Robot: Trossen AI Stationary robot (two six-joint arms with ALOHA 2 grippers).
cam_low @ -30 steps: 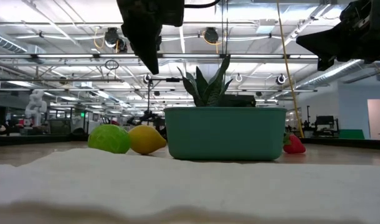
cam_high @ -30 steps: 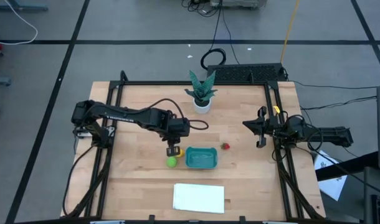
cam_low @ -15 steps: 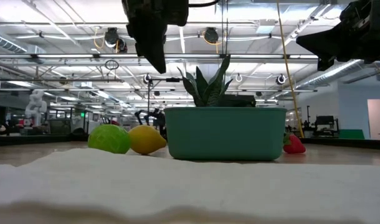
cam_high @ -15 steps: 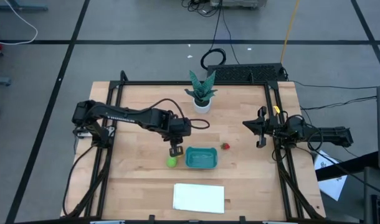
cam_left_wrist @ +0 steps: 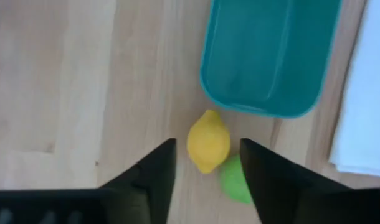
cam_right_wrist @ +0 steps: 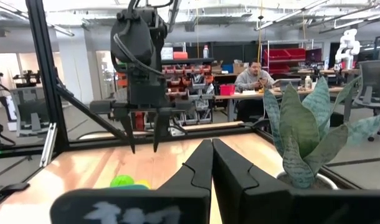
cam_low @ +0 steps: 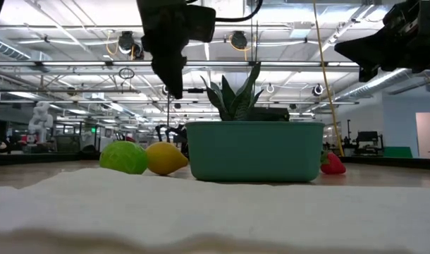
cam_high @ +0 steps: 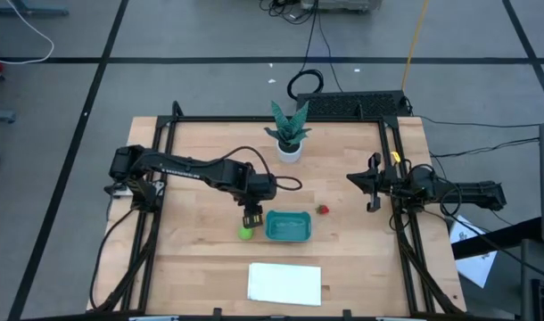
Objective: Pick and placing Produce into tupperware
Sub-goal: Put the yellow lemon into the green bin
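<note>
The teal tupperware (cam_high: 288,226) stands on the wooden table. At its left end lie the yellow produce (cam_left_wrist: 208,140) and the lime green produce (cam_left_wrist: 235,180), side by side on the wood. The small red one (cam_high: 323,209) lies off the tub's right far corner. My left gripper (cam_high: 251,218) hangs open, fingers pointing down, above the yellow one. In the low view my left gripper (cam_low: 173,88) is well clear of the fruit. My right gripper (cam_high: 372,192) waits shut near the table's right edge.
A potted plant (cam_high: 288,134) in a white pot stands at the far middle of the table. A flat white sheet (cam_high: 284,283) lies near the front edge. Black frame rails (cam_high: 390,169) run along the table's sides.
My left gripper has come down a little toward the yellow produce and has opened its fingers. The fruits and the tub have stayed where they were.
</note>
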